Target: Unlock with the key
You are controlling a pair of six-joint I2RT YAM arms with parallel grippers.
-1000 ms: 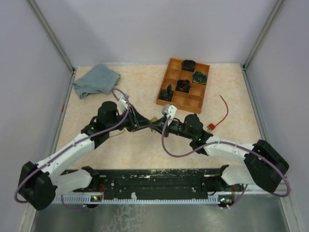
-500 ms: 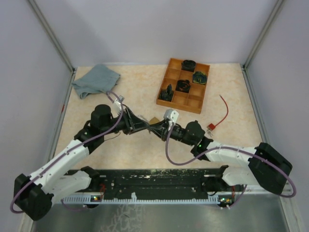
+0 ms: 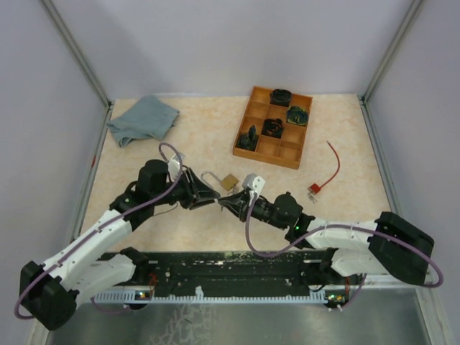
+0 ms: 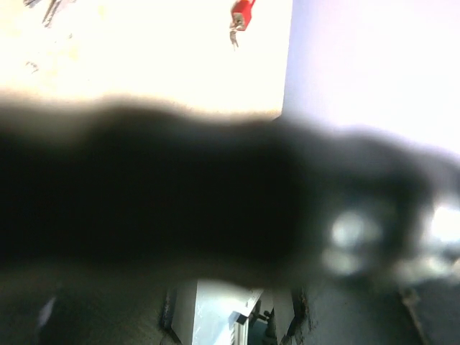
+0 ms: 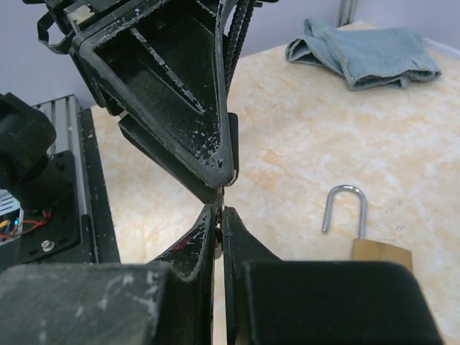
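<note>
Padlock [image 3: 229, 182]: lies flat on the table [image 3: 208, 136], just beyond the meeting grippers and touched by neither; brass body [image 5: 381, 253], shackle pointing to the left.
Left gripper [image 3: 213, 198]: reaches in from the left, tips against the right gripper's tips; I cannot tell whether its fingers are apart or pressed together.
Right gripper [image 3: 224, 202]: fingers [image 5: 241, 244] together, only a thin slit between them; what lies in the slit is too small to tell.
Left wrist view: mostly filled by a dark blur.
Cloth [image 3: 142, 118]: crumpled at the far left corner.
Tray [image 3: 290, 152]: far right, dark parts in several compartments.
Red cord [image 3: 333, 164]: right of the tray.
</note>
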